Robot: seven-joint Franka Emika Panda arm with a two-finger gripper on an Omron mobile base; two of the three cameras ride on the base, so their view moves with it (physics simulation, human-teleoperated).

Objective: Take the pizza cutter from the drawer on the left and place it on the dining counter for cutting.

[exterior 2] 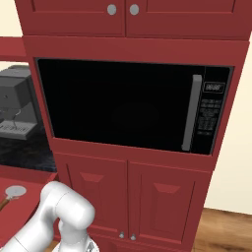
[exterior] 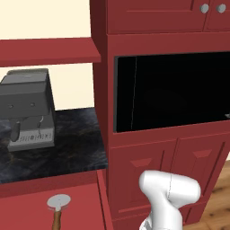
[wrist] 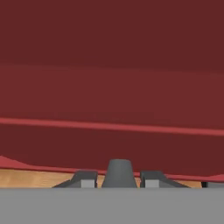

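Note:
The drawer (exterior: pixel 27 207) stands pulled out at the lower left of the left base view, and its corner (exterior 2: pixel 29 204) is at the lower left of the right base view. Inside lies the pizza cutter (exterior: pixel 58 204), round grey wheel toward the back and brown handle toward me; the same pizza cutter (exterior 2: pixel 15 192) lies by the frame's left edge. In the hand view my gripper (wrist: pixel 118 178) faces a dark-red panel close up, shut on a small grey knob (wrist: pixel 119 169) between its fingertips (wrist: pixel 85 178). The dining counter is out of view.
A grey coffee machine (exterior: pixel 28 110) stands on a short black top (exterior: pixel 76 148) behind the drawer. To the right is a tall red cabinet with a black microwave (exterior 2: pixel 133 106) and doors (exterior 2: pixel 128 202) below. Wooden floor (exterior 2: pixel 226 231) shows at the right.

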